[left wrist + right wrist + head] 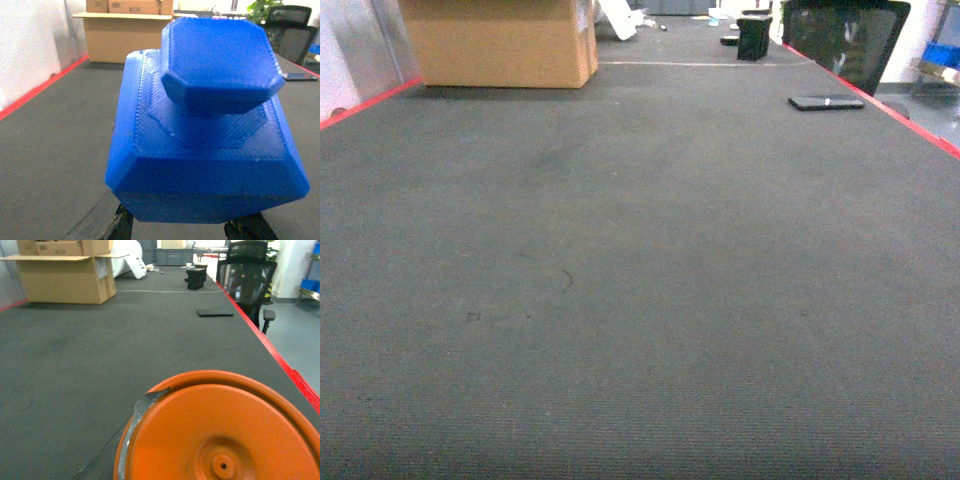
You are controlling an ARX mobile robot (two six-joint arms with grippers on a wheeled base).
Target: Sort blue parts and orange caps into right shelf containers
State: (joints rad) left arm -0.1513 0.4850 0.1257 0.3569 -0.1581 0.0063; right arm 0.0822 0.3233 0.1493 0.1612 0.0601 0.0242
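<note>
A big blue part (205, 125), a faceted block with a smaller octagonal block on top, fills the left wrist view. My left gripper (186, 229) is shut on it, and its black fingertips (122, 226) show under the part's lower corners. The round end face of an orange cap (220, 435) fills the lower right wrist view, held above the dark mat. A grey strip (137, 412) runs along its left rim, and my right gripper's fingers are hidden behind it. Neither gripper shows in the head view. A distant blue bin shows at the top right of the head view.
A dark mat (640, 280) covers the long table, which has red edges (910, 120). A cardboard box (500, 40) stands at the far left. A black phone (827, 102), a small black object (755, 38) and an office chair (850, 40) are at the far right.
</note>
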